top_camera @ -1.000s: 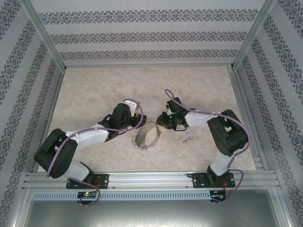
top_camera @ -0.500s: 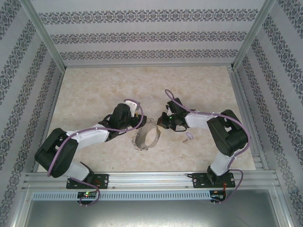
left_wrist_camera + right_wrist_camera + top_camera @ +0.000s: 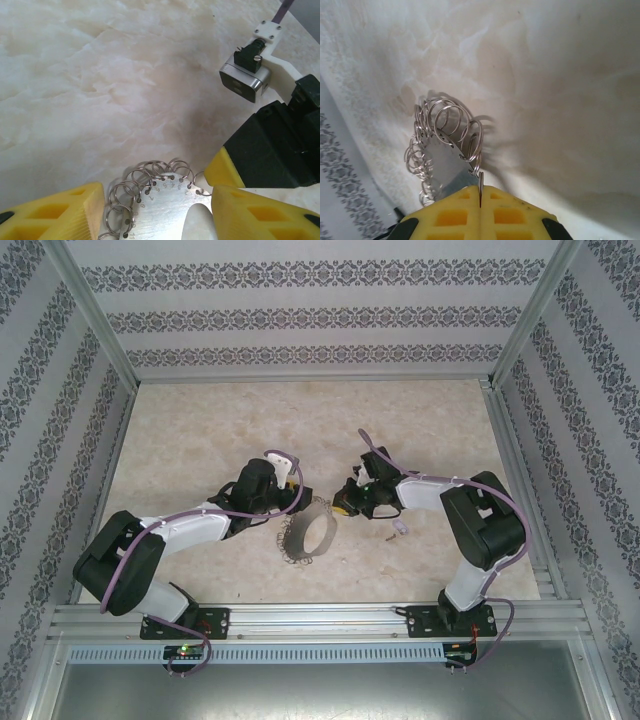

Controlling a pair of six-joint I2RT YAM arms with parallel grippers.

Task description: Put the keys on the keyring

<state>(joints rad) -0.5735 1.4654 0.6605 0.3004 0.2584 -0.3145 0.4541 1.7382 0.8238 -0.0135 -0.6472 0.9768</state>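
Patterned walls on three sides, pale marbled bench point(image 3: 200, 430) in the middle, and both arms are reaching in towards its centre; the left arm comes in from the near left, the right arm folds in from the near right. Between them sits the keyring point(image 3: 445, 165), the big grey hoop with its fringe of small silvery loops; it's pinned from the right side, because the right pincer point(image 3: 480, 212) has its yellow pads pressed flat together on one of the small loops, seam tight, a firm grip. Over on the hoop's far-left rim, the left pincer point(image 3: 292, 504) sits with its jaws spread wide either side of the band; from its wrist view I'd call it open, straddling, not squeezing. Now the little one: the key point(image 3: 398, 530) lies loose on the bench, to the right of the right pincer and a touch nearer the bases, well apart from the hoop; its length seems to slant near-left to far-right, though it's tiny. Right arm is nearer, yet busy; the left is free but across the ring.
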